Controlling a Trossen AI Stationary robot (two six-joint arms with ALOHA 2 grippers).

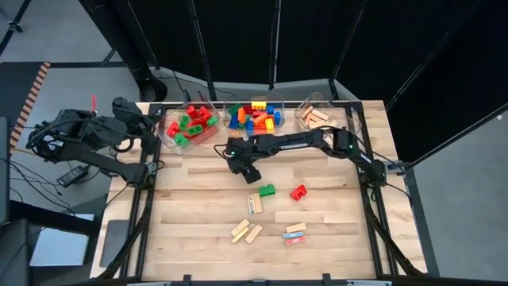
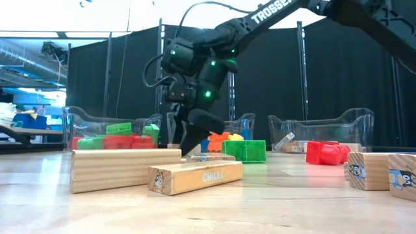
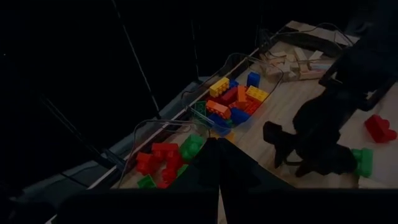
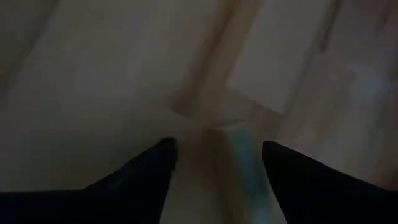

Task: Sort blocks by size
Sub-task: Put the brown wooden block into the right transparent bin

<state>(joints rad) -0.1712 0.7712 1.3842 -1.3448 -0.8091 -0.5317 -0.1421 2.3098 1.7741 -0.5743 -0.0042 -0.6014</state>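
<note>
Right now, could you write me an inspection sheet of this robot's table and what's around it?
Surface: wooden table, dark frame around it.
Job's things: loose blocks mid-table, wooden bars plus a green brick and a red brick; more sorted in three clear bins along the far edge.
Clutter: nothing seen on the table.
Grippers: right gripper open, low over a wooden bar; left gripper shut, parked off the table's left corner.
Cables: wires on the floor, left side.
Surroundings: black curtains behind, grey floor.
</note>
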